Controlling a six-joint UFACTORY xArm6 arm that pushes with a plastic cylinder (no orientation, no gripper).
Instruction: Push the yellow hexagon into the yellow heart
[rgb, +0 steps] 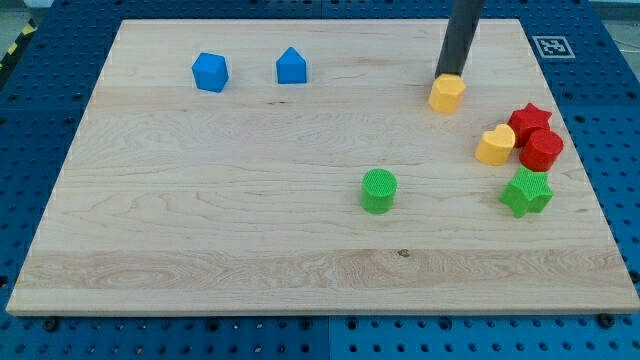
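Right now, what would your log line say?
my tip: touching yellow hexagon, top side | yellow heart: apart, lower right | push: not finished

The green cylinder (378, 190) is sitting near the middle of the desk (200, 230). Relative to it, two blue blocks (210, 72) (291, 66) are lying toward the view's upper left, a green star (527, 192) is resting well to its right, and a red star (529, 121) and red cylinder (541, 150) are touching at its upper right.

Rod (459, 35) cut off by view's top edge; arm above unseen. My tip (449, 75) meets yellow hexagon (447, 94), contact unclear. Red star (529, 120) partly hidden behind red cylinder (541, 150).
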